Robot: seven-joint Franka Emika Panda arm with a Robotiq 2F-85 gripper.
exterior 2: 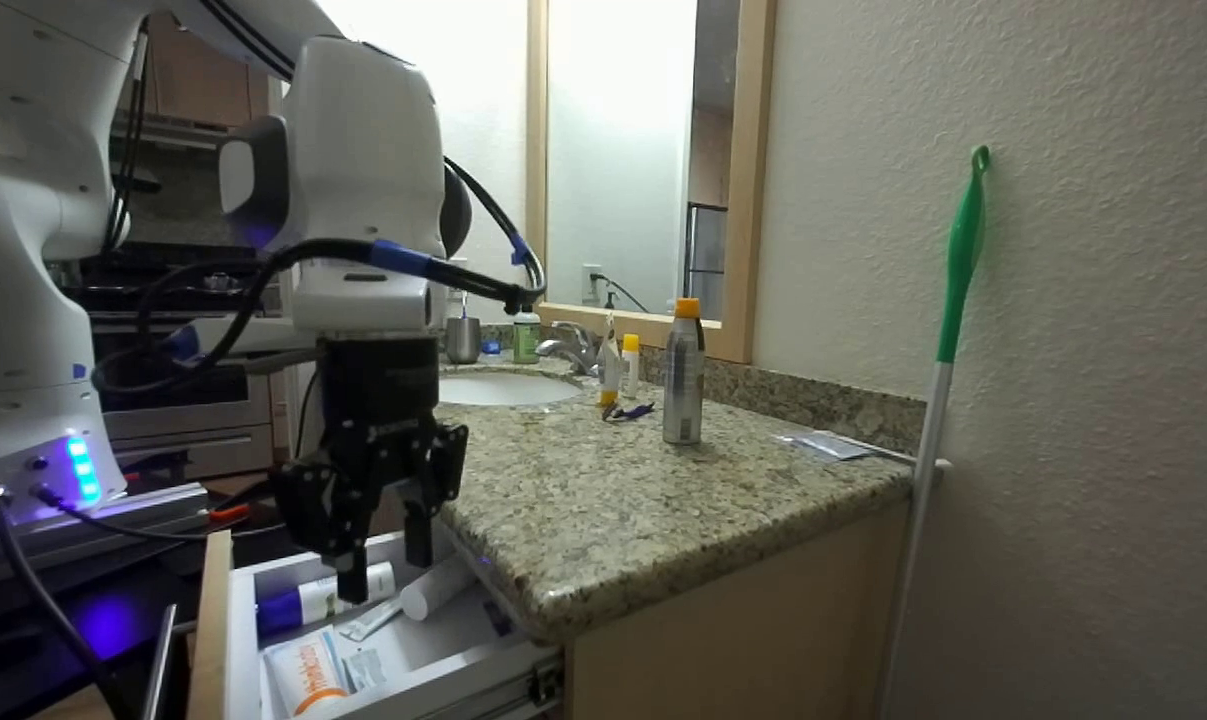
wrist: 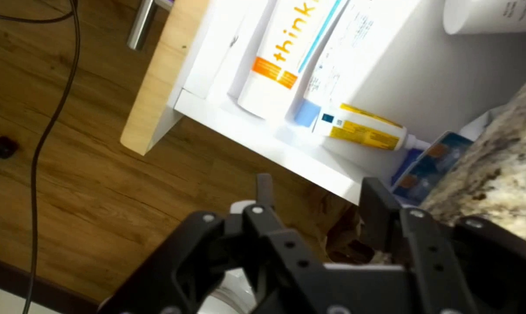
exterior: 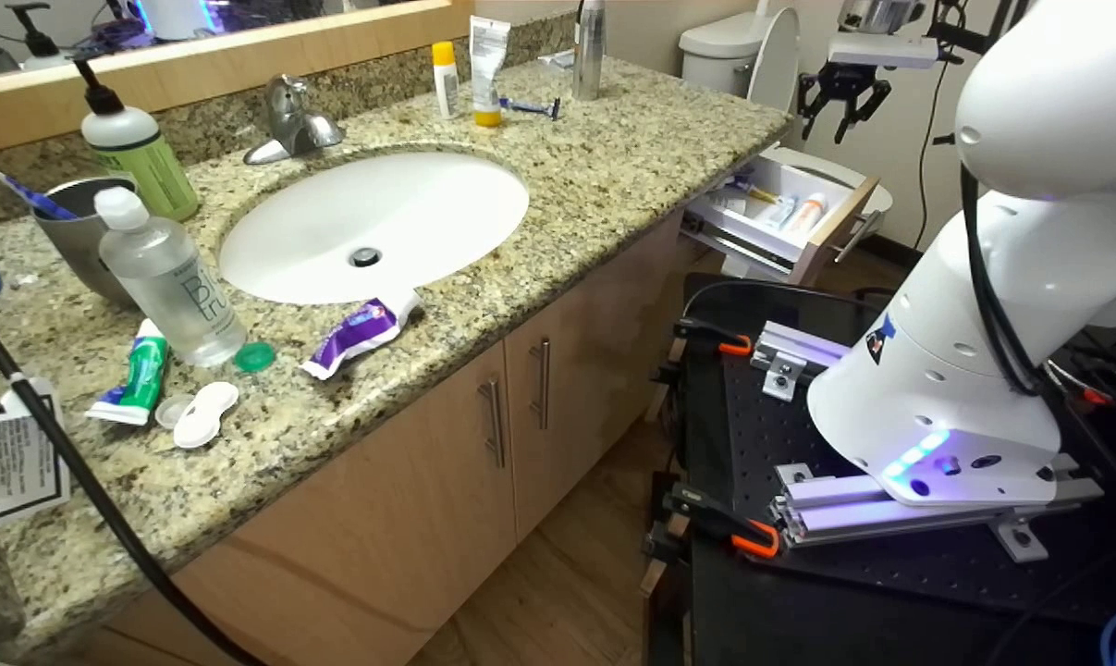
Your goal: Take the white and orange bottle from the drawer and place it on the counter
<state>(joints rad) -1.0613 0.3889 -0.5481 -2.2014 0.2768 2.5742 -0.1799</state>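
Observation:
The white and orange bottle lies in the open drawer, against the front panel side. It shows in the wrist view (wrist: 284,56) and in both exterior views (exterior: 807,215) (exterior 2: 306,672). The drawer (wrist: 263,146) is pulled out from under the counter; its wood front shows in both exterior views (exterior: 840,222) (exterior 2: 211,625). The granite counter (exterior: 631,139) (exterior 2: 603,520) also shows at the right of the wrist view (wrist: 502,192). My gripper (exterior: 824,129) (exterior 2: 385,580) (wrist: 317,185) is open and empty, pointing down, higher than the drawer. In the wrist view its fingers appear beside the drawer's side wall.
In the drawer lie a white tube (wrist: 341,56), a yellow-and-white tube (wrist: 363,131) and a white container (wrist: 489,15). A silver can (exterior 2: 683,380) stands near the counter's end. A razor (exterior: 530,107), tube (exterior: 488,69) and yellow-capped stick (exterior: 445,81) are farther along.

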